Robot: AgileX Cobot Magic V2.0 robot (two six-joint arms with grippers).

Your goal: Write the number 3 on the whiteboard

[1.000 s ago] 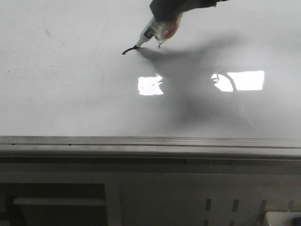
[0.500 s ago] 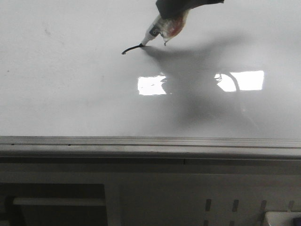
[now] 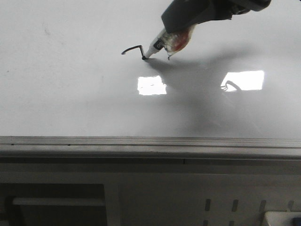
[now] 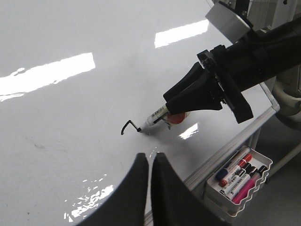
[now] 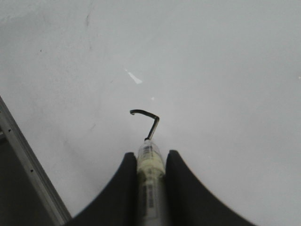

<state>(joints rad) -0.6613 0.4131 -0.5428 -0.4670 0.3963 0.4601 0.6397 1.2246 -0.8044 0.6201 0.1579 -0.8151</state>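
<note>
The glossy whiteboard (image 3: 70, 94) fills the front view, with its grey rail along the near edge. On it is a short black hooked stroke of the number 3 (image 3: 133, 49), also seen in the left wrist view and in the right wrist view as an unfinished hook, not yet a 3 (image 5: 146, 117). My right gripper (image 5: 150, 155) is shut on a marker pen (image 5: 150, 174), whose tip touches the stroke's end. The marker pen (image 3: 157, 47) slants down from the right gripper (image 3: 176, 35). My left gripper (image 4: 150, 156) hovers over the board, shut and holding nothing.
A white tray (image 4: 256, 186) with several markers (image 4: 235, 172) hangs below the board's rail (image 4: 225, 150). Bright glare patches (image 3: 151, 85) lie on the board near the stroke. A grey slotted panel (image 3: 235, 205) sits below the rail in the front view.
The right gripper moved rightward and toward the near edge with the marker, drawing the stroke from a short curved line into a hook with a downward leg.
</note>
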